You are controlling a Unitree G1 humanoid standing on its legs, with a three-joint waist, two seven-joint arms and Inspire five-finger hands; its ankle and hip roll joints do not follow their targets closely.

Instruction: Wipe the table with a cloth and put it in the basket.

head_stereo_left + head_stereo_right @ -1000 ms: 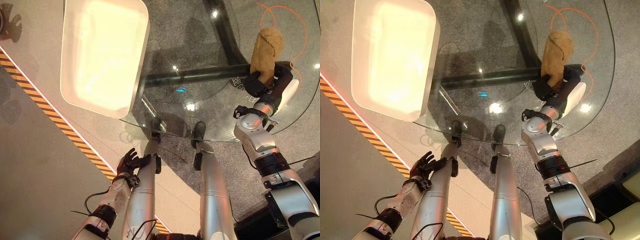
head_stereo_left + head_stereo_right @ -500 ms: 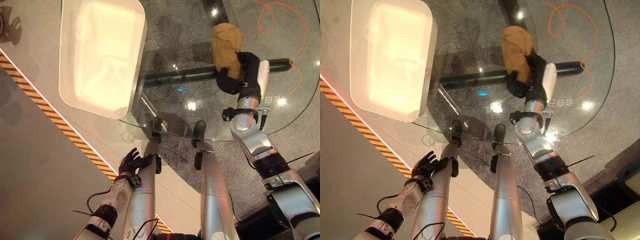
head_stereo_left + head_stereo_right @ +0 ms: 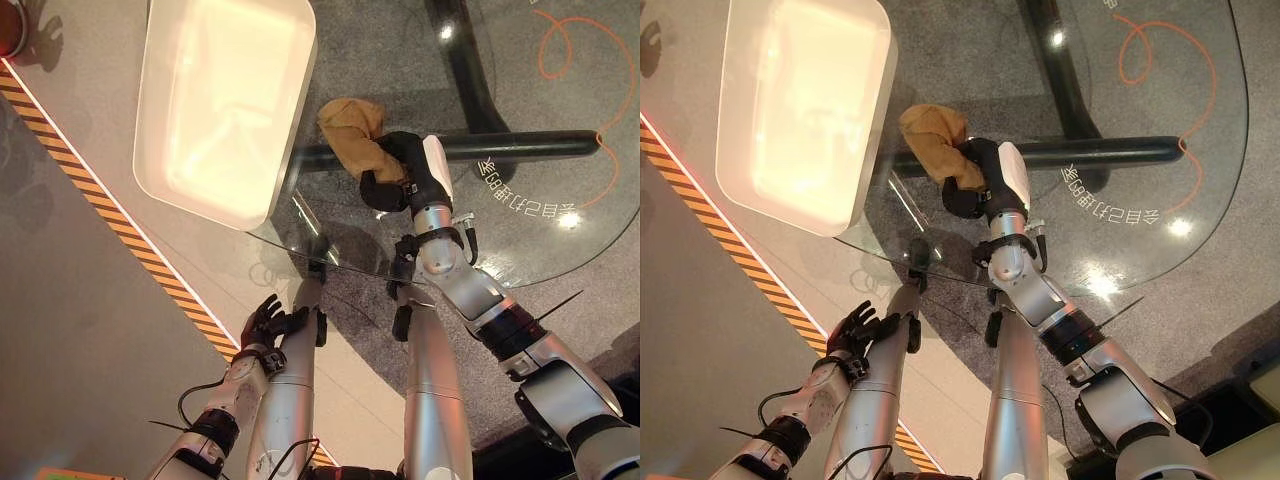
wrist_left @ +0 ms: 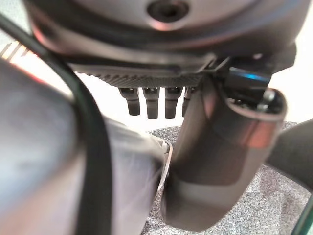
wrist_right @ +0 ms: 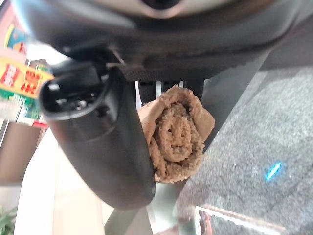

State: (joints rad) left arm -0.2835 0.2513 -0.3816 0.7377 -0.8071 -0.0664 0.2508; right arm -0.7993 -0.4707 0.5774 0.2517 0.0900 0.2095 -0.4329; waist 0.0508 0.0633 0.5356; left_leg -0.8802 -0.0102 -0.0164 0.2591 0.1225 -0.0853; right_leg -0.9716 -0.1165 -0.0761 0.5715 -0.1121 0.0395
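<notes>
Dark and idle, my left hand (image 3: 262, 322) hangs beside me with its fingers loosely spread, holding nothing, about level with the near rim of the round clear glass table (image 3: 560, 240). Out beyond that hand, the white rounded-rectangular plastic basket (image 3: 225, 105) sits on the glass, overhanging its left edge. Just right of the basket, my right hand (image 3: 395, 175) moves just above the tabletop, fingers and thumb curled round the crumpled tan-brown terry cloth (image 3: 348, 128). The cloth sticks out past my fingertips toward the basket, its far end close to the basket's side wall but not inside it. My right wrist view shows the bunched cloth (image 5: 176, 134) gripped beside my thumb.
</notes>
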